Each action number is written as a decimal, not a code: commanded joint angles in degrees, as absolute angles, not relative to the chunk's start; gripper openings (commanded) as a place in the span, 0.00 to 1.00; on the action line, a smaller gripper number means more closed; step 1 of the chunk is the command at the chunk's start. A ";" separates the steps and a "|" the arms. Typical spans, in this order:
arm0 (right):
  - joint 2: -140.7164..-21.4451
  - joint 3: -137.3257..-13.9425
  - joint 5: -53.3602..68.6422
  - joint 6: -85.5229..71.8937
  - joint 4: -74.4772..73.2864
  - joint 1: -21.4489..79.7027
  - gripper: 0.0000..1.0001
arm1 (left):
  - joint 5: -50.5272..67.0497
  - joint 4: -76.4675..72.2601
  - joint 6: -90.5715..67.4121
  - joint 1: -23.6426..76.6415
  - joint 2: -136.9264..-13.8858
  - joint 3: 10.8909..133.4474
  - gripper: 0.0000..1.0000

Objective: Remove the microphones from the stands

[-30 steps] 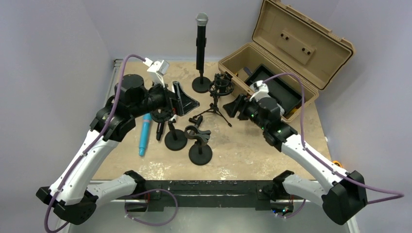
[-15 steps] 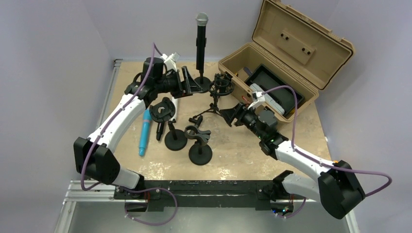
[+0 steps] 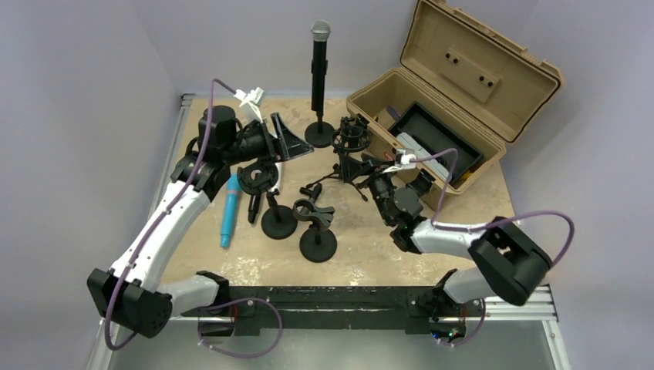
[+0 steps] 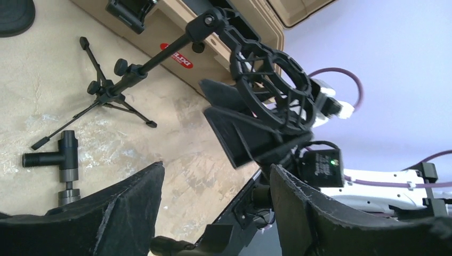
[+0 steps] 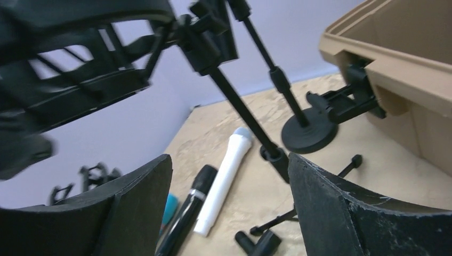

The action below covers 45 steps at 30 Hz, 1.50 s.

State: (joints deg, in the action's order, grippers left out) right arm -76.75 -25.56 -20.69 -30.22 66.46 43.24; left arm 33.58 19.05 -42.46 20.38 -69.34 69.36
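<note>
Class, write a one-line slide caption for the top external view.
The left gripper and right gripper hang open near the tripod shock mount; the microphone stands upright in its stand behind, untouched.

Colours as I read them: microphone [image 3: 318, 69] black with a silver mesh head, and its stand [image 3: 319, 135] black too. Case [image 3: 493, 73] tan — red label [image 4: 176, 60] on its front. Table [image 3: 385, 247] mottled beige. One blue mic [image 3: 229, 210], one white mic [image 5: 226, 176] — cables [image 4: 384, 183] purple.

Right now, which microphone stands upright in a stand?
The black microphone with the silver head, on the round-base stand at the back; the blue microphone and white microphone lie flat.
</note>
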 commanded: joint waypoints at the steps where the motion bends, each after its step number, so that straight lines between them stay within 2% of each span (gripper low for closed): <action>1: -83.36 -30.24 -29.15 -24.51 79.46 43.27 0.78 | 32.03 20.72 -41.01 20.39 -64.40 68.30 0.71; 10: -96.94 -37.52 -29.54 -14.82 89.42 43.24 0.70 | 30.18 26.44 -37.77 20.39 -58.72 68.55 0.72; 15: -100.78 -40.00 -28.04 -9.55 93.45 43.00 0.59 | 29.77 27.23 -37.16 20.32 -57.93 68.83 0.73; 21: -103.28 -40.54 -19.37 -6.75 95.43 39.63 0.27 | 29.97 27.60 -36.68 20.31 -58.01 69.43 0.73; 27: -101.69 -38.32 -1.21 -1.07 96.97 34.77 0.00 | 30.23 27.38 -36.34 20.30 -58.44 69.35 0.73; 31: -99.56 -39.24 14.40 3.59 92.50 30.54 0.00 | 30.53 26.76 -36.46 20.30 -59.03 69.43 0.73; 39: -96.43 -45.03 33.90 12.03 78.35 25.38 0.00 | 31.26 25.58 -37.33 20.31 -60.57 69.77 0.73; 45: -94.29 -51.41 40.18 12.02 69.75 24.12 0.00 | 31.51 25.33 -37.51 20.30 -60.81 69.96 0.73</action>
State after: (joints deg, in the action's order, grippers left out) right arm -97.71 -45.32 32.38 9.30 72.71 24.67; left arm 30.41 27.88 -37.87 20.38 -60.93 68.55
